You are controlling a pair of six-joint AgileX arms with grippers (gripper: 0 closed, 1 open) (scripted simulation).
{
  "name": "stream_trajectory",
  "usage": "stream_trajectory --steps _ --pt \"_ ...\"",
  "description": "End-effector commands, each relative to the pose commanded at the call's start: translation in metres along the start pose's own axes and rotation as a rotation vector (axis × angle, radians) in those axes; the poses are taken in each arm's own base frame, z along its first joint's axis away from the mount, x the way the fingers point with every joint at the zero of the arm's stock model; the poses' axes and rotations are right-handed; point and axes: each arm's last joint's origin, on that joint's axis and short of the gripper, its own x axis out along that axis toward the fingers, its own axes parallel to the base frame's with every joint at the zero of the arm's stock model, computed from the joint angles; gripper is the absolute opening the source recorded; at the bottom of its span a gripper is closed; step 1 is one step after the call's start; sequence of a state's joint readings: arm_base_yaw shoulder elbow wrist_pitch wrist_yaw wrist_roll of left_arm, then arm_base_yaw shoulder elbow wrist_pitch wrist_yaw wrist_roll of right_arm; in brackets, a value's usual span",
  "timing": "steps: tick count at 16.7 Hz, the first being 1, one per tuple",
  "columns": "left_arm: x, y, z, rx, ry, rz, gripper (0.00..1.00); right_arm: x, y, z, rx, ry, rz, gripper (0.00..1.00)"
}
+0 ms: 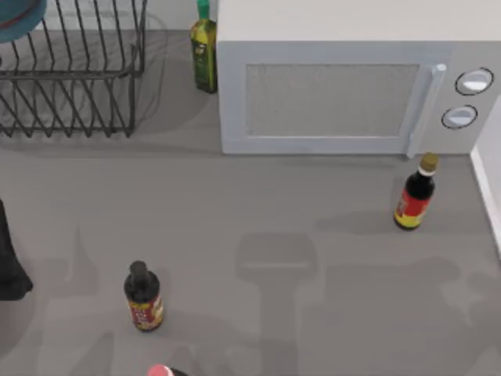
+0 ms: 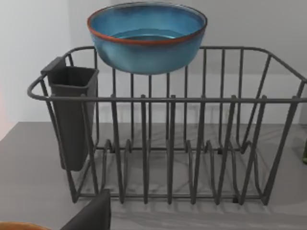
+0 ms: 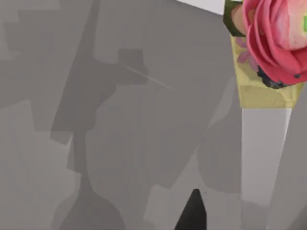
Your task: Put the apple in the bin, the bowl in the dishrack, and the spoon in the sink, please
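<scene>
bowl (image 2: 147,37) sits atop dishrack (image 2: 168,143), beside dark cutlery holder (image 2: 72,115).

the left arm (image 1: 11,258) shows as a dark mass at the table's left edge, about midway down. a dark finger (image 2: 91,215) of the left gripper pokes in low in its wrist view. a dark fingertip (image 3: 192,211) of the right gripper shows in its wrist view.
</scene>
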State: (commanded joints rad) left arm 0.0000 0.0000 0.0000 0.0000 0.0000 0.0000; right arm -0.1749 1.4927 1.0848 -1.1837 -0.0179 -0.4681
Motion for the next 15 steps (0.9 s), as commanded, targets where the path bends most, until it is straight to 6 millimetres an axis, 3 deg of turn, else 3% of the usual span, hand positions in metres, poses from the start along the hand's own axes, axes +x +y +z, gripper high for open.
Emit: stream_trajectory --steps 3,8,12,15 --pt "0.000 0.000 0.000 0.000 0.000 0.000 1.00 -0.013 -0.019 0.040 -0.003 0.027 0.012 0.00" --pt "0.000 0.000 0.000 0.000 0.000 0.000 1.00 -0.030 -0.056 0.125 -0.008 0.019 0.007 0.00" --pt "0.000 0.000 0.000 0.000 0.000 0.000 1.00 -0.028 -0.080 0.182 -0.008 -0.014 -0.010 0.00" --pt "0.000 0.000 0.000 0.000 0.000 0.000 1.00 -0.016 -0.091 0.210 -0.006 -0.039 -0.022 0.00"
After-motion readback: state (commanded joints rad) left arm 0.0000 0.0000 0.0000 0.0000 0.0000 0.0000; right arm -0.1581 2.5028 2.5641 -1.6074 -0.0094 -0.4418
